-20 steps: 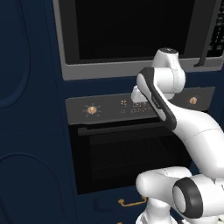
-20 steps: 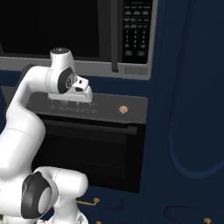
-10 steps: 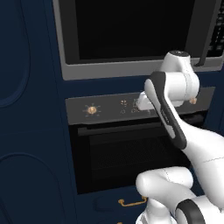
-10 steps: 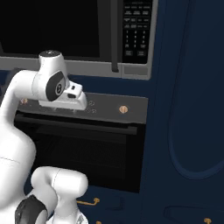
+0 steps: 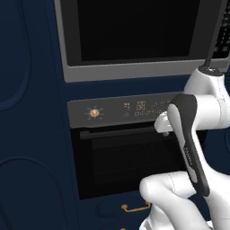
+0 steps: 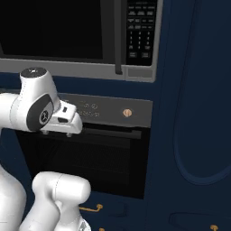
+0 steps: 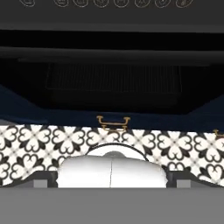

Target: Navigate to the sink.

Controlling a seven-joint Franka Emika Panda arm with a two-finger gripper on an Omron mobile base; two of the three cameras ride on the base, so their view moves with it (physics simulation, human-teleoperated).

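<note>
Two base cams face a built-in oven (image 5: 134, 157) under a microwave (image 6: 81, 36) in navy cabinetry, arm folded before the oven door, finger state can't tell, sink location can't tell.

A kitchen — built-in oven (image 5: 134, 152), microwave (image 6: 81, 36) above (navy cabinets (image 6: 198, 113)).
</note>
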